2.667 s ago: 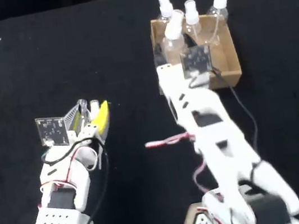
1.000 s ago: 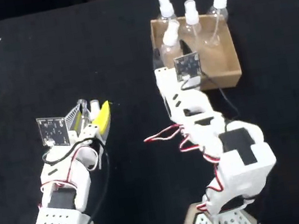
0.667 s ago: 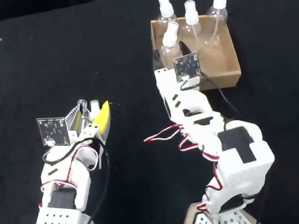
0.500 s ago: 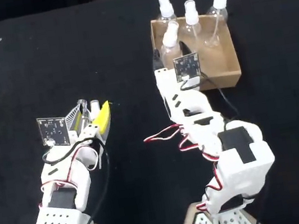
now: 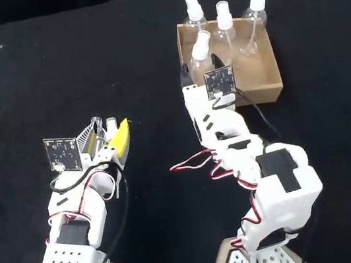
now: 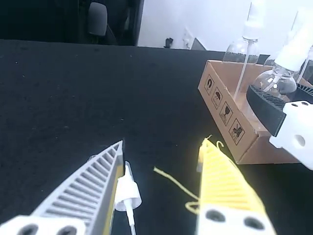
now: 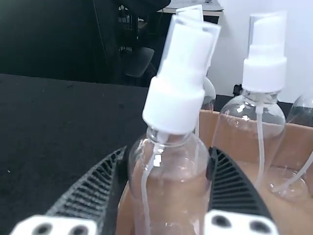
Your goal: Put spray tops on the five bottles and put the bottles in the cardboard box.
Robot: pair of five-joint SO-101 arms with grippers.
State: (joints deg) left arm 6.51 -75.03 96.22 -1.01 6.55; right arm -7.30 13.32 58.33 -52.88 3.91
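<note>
Black table (image 5: 52,71). Brown cardboard box (image 5: 268,83) sits upper right in my high view. My right gripper (image 7: 166,156) clamps a tilted clear spray-topped bottle (image 7: 166,191) in the box's lower-left corner. Left gripper (image 6: 162,143), lower left, is spread over a loose white spray top (image 6: 128,188).

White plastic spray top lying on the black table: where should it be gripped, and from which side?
Grip the white plastic spray top across its round collar, coming from above: it lies on its side, and its thin dip tube would likely flex.
</note>
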